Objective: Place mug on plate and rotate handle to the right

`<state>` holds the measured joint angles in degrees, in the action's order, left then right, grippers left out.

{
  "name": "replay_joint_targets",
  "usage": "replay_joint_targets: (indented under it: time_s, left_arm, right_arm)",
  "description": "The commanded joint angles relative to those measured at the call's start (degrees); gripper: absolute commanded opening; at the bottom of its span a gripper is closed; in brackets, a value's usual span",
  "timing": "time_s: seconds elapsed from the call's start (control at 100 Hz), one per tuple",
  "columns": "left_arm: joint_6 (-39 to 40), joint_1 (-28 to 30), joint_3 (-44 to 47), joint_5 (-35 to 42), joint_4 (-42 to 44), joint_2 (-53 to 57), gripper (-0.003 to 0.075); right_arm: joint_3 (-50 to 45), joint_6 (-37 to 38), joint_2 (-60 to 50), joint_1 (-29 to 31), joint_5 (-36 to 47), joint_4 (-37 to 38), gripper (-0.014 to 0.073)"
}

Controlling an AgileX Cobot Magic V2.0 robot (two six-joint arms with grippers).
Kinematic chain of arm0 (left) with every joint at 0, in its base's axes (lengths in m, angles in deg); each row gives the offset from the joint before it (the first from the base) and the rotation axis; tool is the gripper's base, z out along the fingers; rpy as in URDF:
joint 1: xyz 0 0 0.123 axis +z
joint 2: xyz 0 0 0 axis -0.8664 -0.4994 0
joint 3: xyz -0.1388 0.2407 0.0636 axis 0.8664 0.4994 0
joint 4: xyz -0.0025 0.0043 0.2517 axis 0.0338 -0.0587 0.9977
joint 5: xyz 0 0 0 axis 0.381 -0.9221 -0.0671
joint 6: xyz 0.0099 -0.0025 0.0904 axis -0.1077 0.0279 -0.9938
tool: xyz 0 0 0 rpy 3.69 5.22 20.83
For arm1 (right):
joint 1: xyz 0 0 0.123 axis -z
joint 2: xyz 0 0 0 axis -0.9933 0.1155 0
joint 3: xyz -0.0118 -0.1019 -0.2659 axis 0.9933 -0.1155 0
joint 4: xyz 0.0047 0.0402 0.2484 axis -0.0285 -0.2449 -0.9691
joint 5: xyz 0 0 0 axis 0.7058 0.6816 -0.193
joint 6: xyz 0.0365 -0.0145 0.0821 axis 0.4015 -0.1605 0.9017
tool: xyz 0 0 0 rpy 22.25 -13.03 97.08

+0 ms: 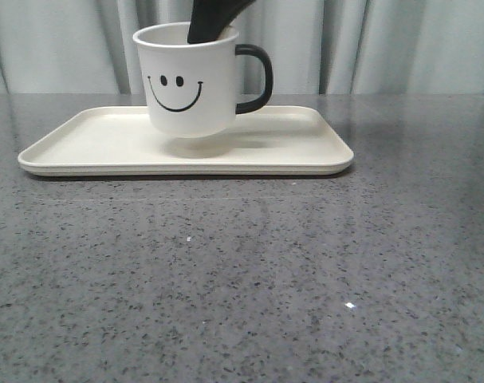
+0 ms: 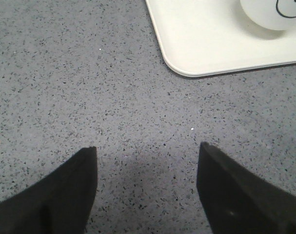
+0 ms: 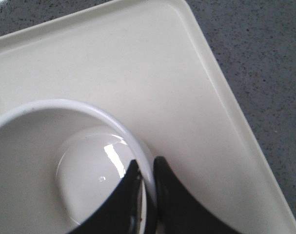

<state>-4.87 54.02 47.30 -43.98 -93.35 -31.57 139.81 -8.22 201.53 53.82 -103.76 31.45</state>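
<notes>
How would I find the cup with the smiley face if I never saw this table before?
Look at the speckled grey table and find the wide cream plate lying on it near the curtain. The mug is over the plate's middle, with the right pincer shut on its rim. It is white, with a black smile facing you and a black handle pointing right.

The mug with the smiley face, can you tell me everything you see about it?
The mug is white and smooth, with a black smiley face and a shiny black handle pointing right. It is upright and empty, hanging just above the plate, over its shadow. The right claw pinches its rim, one finger inside.
</notes>
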Motion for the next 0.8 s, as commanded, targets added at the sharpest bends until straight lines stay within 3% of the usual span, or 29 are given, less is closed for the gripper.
replay_joint_targets:
  time_s: [0.0,0.79]
  left_arm:
    - [0.41,0.02,-1.51,3.41,-0.8,0.1,0.0428]
    - [0.41,0.02,-1.51,2.97,-0.8,0.1,0.0428]
  right_arm:
    - [2.32,-1.47,-2.94,-0.04,-4.97,-2.62,-0.0064]
    - [2.22,-1.58,-1.38,-0.04,-4.97,-3.92,-0.0064]
